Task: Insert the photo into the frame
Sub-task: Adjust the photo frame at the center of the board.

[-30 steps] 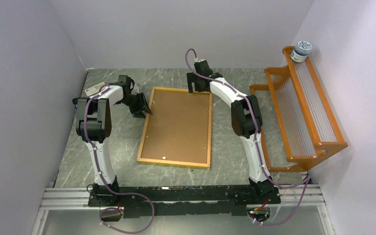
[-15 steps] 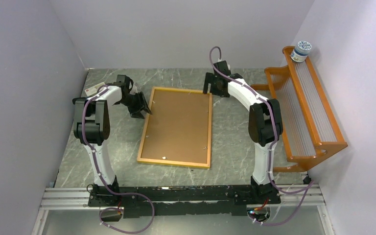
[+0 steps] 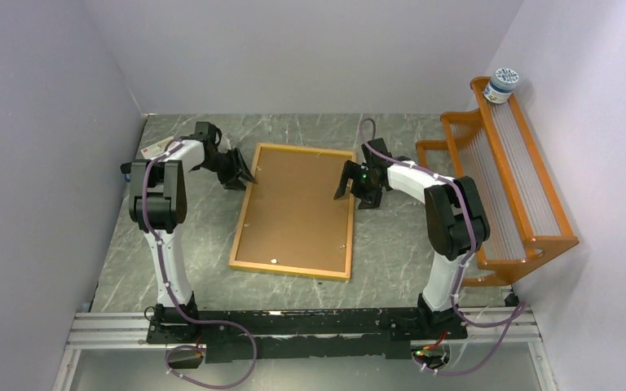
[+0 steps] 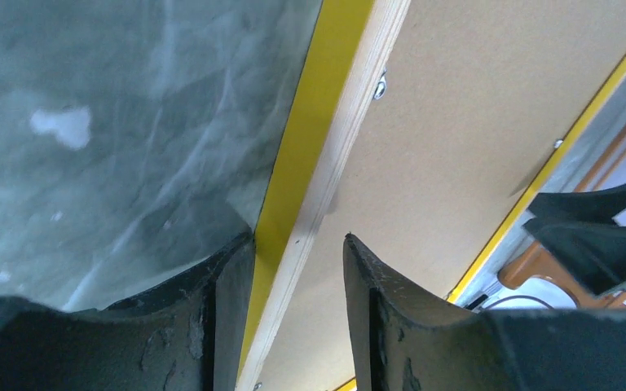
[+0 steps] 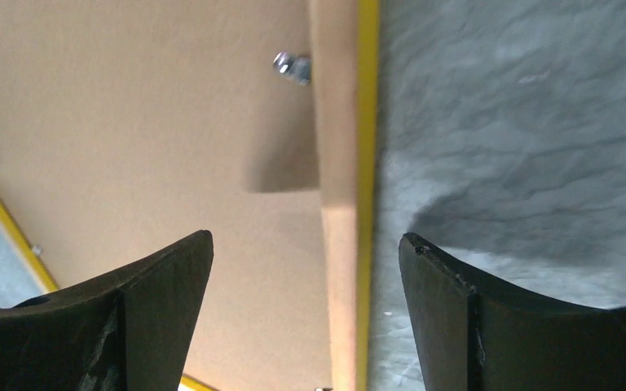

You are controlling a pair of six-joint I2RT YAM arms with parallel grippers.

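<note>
The frame [image 3: 289, 270] lies flat on the table, back side up, with a brown hardboard backing panel [image 3: 297, 208] filling it. The photo is not visible in any view. My left gripper [image 3: 243, 175] is at the frame's left border near the far corner. In the left wrist view, it [image 4: 297, 240] is open narrowly, with the jaws astride the yellow border [image 4: 318, 98]. My right gripper [image 3: 345, 186] is at the frame's right border. In the right wrist view, it [image 5: 306, 238] is open wide, astride the yellow border [image 5: 366, 122].
An orange wooden slatted rack [image 3: 497, 187] stands along the right wall with a small white jar [image 3: 502, 84] on its far end. A small card [image 3: 156, 149] lies at the far left of the table. Small metal tabs [image 5: 292, 67] hold the backing.
My right arm swung from the frame's far edge round to its right border. My left gripper shifted slightly up onto the frame's left border. The frame has shifted and turned slightly.
</note>
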